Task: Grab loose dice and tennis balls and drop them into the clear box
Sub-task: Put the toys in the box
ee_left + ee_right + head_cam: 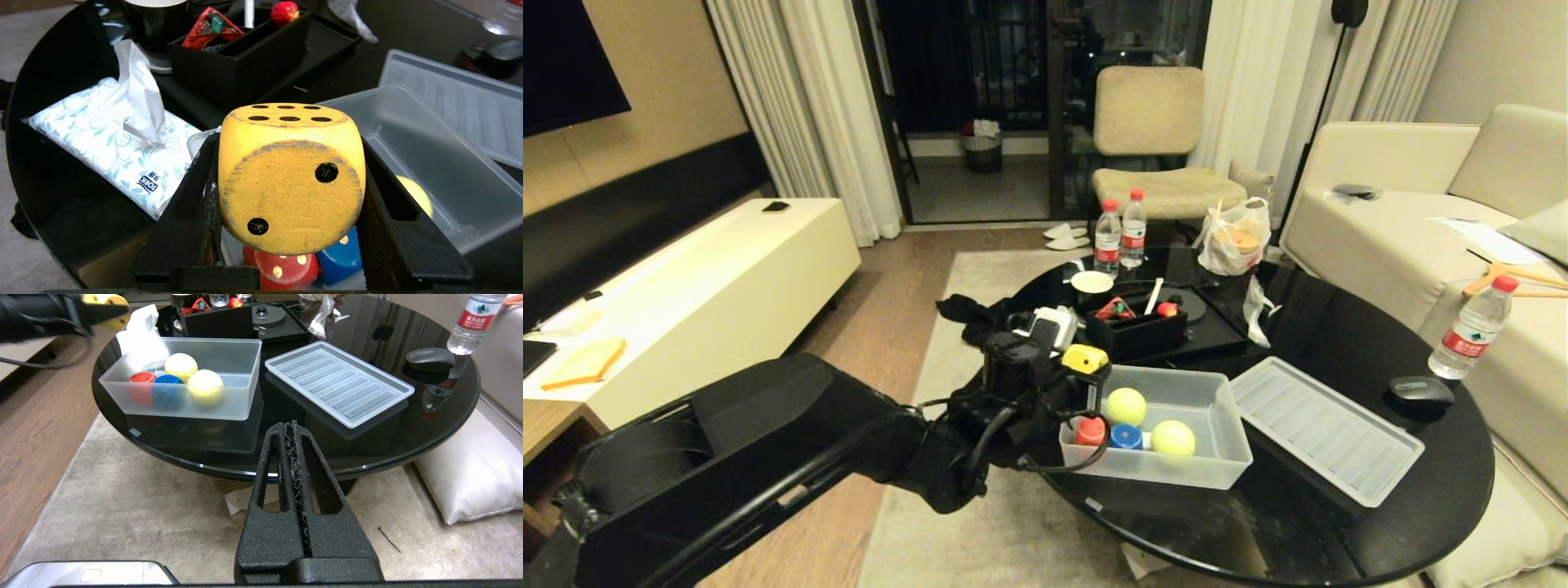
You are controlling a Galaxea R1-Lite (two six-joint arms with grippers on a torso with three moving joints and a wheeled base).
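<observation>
Mid-frame, our left gripper (pixel 1086 369), clamped on the yellow die (pixel 1085 358) at the clear box (pixel 1217 441) rim, risks dropping it outside.

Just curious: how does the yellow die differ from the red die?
The yellow die is clamped in the left gripper above the box; the red die lies inside it. Yellow has dark pips, red has pale ones. Both are rounded cubes.
</observation>
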